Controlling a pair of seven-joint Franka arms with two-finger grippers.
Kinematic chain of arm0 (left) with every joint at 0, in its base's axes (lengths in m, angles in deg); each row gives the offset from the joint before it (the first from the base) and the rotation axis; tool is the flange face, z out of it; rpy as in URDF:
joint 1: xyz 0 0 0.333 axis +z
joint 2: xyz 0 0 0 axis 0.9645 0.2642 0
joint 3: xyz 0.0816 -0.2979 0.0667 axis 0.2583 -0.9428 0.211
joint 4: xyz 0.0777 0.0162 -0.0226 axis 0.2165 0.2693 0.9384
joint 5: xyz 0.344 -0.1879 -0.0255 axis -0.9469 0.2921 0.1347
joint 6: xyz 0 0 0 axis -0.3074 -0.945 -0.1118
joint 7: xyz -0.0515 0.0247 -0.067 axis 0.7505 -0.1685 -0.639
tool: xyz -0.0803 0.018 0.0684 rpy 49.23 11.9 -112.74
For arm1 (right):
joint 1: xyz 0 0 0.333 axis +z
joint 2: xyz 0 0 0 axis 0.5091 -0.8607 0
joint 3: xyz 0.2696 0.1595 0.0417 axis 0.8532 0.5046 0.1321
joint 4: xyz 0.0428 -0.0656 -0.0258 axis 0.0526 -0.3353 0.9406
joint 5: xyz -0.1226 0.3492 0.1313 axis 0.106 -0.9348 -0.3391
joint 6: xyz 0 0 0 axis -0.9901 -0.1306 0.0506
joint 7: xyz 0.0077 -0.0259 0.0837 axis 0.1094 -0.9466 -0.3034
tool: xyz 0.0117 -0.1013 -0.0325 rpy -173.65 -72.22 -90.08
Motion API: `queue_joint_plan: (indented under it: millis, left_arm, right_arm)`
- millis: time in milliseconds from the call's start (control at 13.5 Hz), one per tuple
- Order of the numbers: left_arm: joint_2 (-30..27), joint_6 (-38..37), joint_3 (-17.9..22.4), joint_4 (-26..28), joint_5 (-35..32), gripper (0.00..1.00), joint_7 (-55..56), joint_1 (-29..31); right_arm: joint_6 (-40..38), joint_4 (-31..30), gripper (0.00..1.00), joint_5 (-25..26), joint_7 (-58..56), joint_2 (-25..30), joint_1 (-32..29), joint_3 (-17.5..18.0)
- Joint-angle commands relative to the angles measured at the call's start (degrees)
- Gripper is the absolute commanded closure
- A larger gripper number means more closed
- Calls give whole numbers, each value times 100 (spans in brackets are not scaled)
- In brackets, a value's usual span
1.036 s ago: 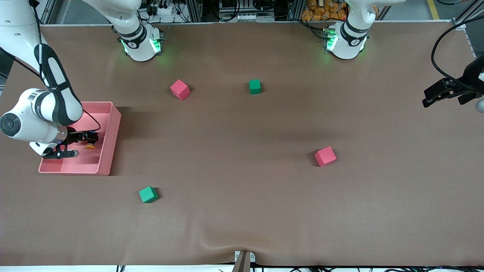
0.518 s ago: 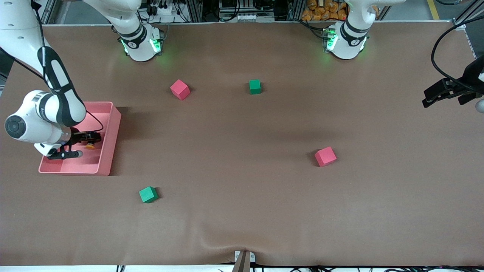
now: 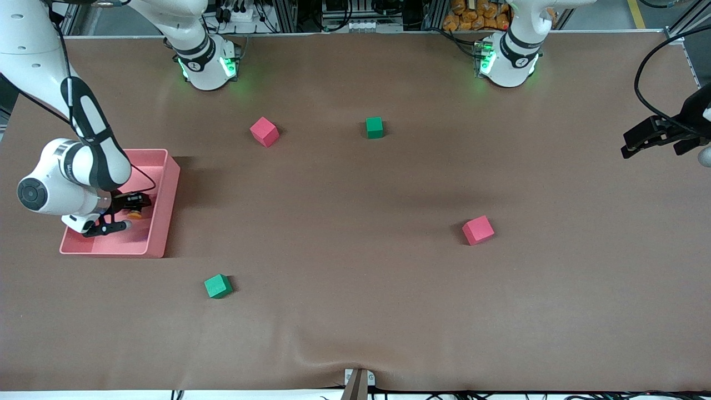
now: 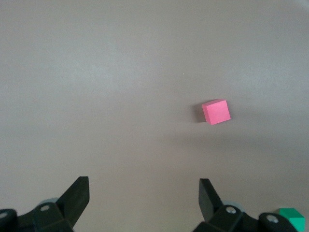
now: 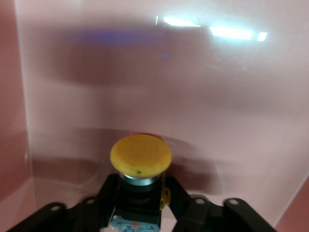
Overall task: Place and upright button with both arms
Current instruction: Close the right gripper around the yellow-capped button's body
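The button (image 5: 140,154) has a round orange cap on a short black body with a bluish end. It sits inside the pink tray (image 3: 162,222) at the right arm's end of the table, where its cap (image 3: 135,215) just shows. My right gripper (image 3: 129,210) reaches down into the tray. In the right wrist view this gripper (image 5: 140,195) is closing on the button's black body, one finger on each side. My left gripper (image 3: 639,145) waits in the air over the left arm's end of the table, and its jaws (image 4: 143,188) stand open with nothing between them.
Two red cubes (image 3: 264,131) (image 3: 477,230) and two green cubes (image 3: 374,127) (image 3: 218,286) lie scattered on the brown table. The left wrist view shows a red cube (image 4: 216,111) and a green cube (image 4: 292,217). The tray's walls closely surround the right gripper.
My right gripper has begun to close on the button inside the tray, and its wrist has swung slightly toward the table's middle. The left arm has not moved.
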Motion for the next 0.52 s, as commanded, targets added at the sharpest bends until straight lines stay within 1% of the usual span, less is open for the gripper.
queue_joint_plan:
  millis: [0, 222, 444]
  left_arm:
    - [17, -12, -15, -31, -44, 0, -117, 50]
    - [17, -12, -15, -31, -44, 0, -117, 50]
    - [17, -12, -15, -31, -44, 0, -117, 50]
  right_arm:
    - [49, 59, 100, -88, -180, -71, 20, -35]
    - [-82, 190, 100, -97, -180, 25, 11, -35]
    - [-618, 506, 100, -106, -197, 384, -33, -26]
